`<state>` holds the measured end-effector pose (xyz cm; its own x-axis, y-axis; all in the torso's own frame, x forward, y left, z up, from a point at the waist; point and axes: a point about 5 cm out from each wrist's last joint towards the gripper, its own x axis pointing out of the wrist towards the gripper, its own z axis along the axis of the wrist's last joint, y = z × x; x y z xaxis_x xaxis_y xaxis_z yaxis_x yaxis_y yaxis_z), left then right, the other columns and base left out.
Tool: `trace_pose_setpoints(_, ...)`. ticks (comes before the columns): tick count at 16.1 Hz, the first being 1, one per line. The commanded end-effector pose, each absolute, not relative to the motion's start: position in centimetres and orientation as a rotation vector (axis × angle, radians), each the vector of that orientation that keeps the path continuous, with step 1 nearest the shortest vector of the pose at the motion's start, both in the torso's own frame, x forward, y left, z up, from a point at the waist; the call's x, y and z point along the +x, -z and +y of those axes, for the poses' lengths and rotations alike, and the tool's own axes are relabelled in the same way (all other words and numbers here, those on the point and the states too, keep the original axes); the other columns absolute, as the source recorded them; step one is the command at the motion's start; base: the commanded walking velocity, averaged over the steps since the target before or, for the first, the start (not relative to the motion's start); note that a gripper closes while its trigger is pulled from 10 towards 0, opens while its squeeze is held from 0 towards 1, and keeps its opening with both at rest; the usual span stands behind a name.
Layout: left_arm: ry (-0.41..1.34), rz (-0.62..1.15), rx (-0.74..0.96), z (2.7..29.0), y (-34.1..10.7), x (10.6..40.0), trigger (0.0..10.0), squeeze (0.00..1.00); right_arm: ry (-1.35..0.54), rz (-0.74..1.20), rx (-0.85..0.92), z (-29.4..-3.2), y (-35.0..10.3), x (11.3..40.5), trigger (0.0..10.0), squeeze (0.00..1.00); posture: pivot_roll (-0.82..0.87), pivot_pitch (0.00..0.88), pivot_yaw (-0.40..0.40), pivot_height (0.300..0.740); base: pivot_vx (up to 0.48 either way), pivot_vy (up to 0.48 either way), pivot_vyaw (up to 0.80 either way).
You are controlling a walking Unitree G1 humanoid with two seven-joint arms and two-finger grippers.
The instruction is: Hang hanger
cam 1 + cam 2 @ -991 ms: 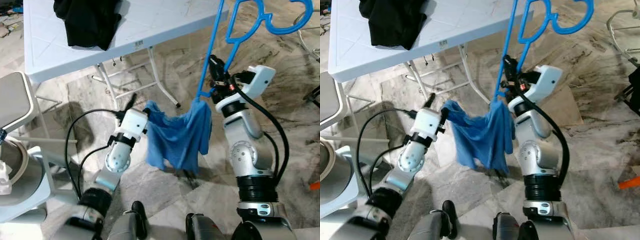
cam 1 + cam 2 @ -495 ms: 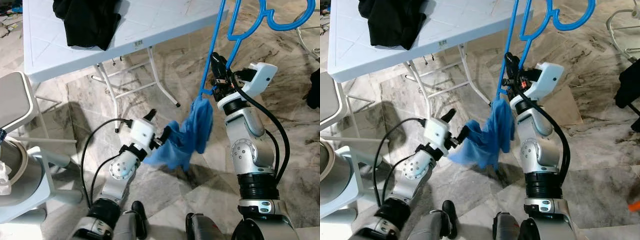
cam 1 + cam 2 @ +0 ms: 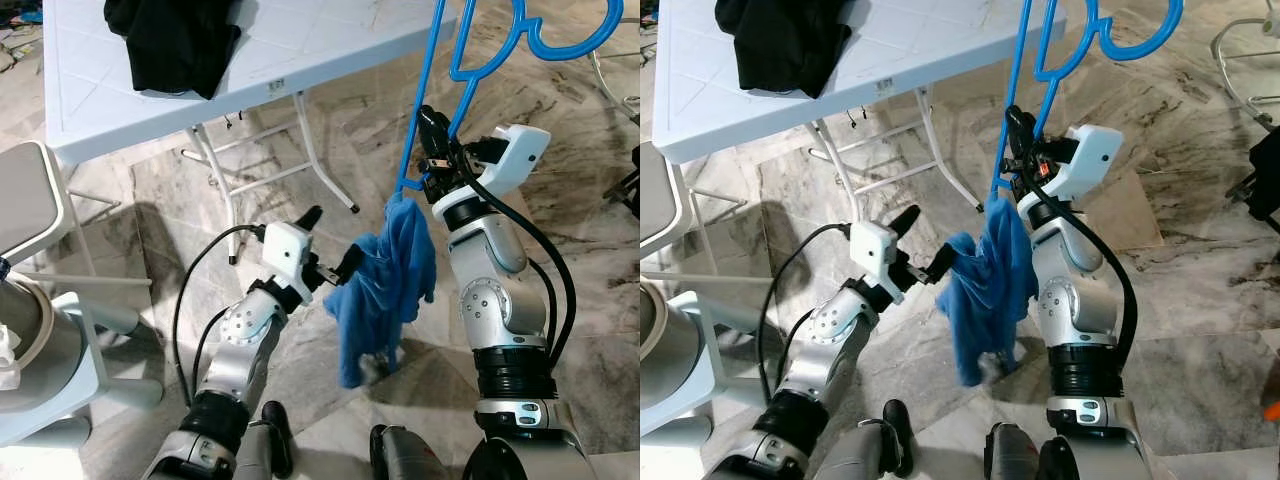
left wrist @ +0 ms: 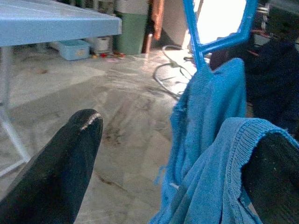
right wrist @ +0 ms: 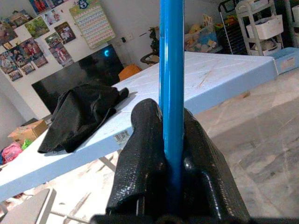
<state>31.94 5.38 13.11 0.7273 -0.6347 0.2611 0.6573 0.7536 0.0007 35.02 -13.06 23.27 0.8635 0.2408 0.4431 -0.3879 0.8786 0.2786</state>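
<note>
Blue hanger (image 3: pixel 428 95) held upright above the marble floor (image 3: pixel 330 130), bar clamped between right gripper (image 3: pixel 432 135) fingers (image 5: pixel 140 163). Blue cloth (image 3: pixel 385 285) draped from its lower corner, hanging slack. Left gripper (image 3: pixel 330 245) fingers (image 4: pixel 60 158) spread apart, one tip under the cloth's edge. Behind, pale tabletop (image 3: pixel 300 40) bearing black garment (image 3: pixel 175 40).

A floor (image 3: pixel 560 190) of grey-brown veined marble tiles is seen throughout. A pale blue folding bench (image 3: pixel 300 40) on white metal legs (image 3: pixel 325 160) is set at the upper left, and a black garment (image 3: pixel 175 40) is heaped by its near edge. A grey-seated chair (image 3: pixel 25 205) is placed beside the bench's near corner. In the right wrist view, a white wall (image 5: pixel 131 18) is hung with posters (image 5: pixel 91 21) and photographs (image 5: pixel 28 35), a dark screen (image 5: pixel 70 79) is stood against it, and a shelf rack (image 5: pixel 259 23) is loaded with boxes.
</note>
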Motion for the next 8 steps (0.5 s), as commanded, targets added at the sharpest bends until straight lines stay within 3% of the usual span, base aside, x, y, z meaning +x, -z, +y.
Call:
trace_pose_setpoints(1, 0.749, -0.229, -0.079, 4.8, -12.4, 31.6, 10.0, 1.00, -0.370, -0.429, 0.367, -12.4, -23.8, 34.9, 10.0, 0.00, -0.23, 0.304, 0.050, 0.740, 0.000, 0.000, 0.00)
trace_pose_setpoints(8, 0.800, -0.178, 0.043, 3.0, -11.4, 32.2, 10.0, 1.00, -0.442, -0.459, 0.383, -11.3, -25.5, 34.1, 10.0, 0.00, -0.27, 0.302, 0.053, 0.740, 0.000, 0.000, 0.00)
